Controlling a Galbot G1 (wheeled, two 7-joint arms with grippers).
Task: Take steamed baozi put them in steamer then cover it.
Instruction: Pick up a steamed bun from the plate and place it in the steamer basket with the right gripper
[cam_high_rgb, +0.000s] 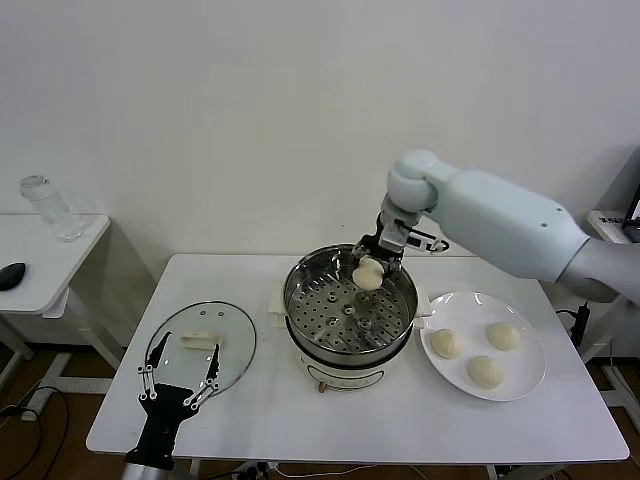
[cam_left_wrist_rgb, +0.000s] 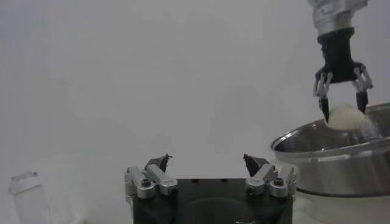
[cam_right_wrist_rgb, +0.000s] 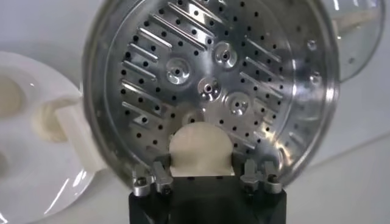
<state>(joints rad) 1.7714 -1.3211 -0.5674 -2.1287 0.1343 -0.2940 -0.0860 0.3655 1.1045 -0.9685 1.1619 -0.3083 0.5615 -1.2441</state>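
Baozi in right claw, seemingly

bare lab: white wall, plain white tables

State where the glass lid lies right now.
In the head view, the lid lies flat on the table's left side, beside the steamer, under the open left gripper.

White table: occupying the lower centre of the frame, standing against a plain wall. White plate: lying at the lower right, on the table's right part. Side table: sitting at the far left edge. Clear jar: standing on it, upper left. Dark rounded object: resting below the jar.
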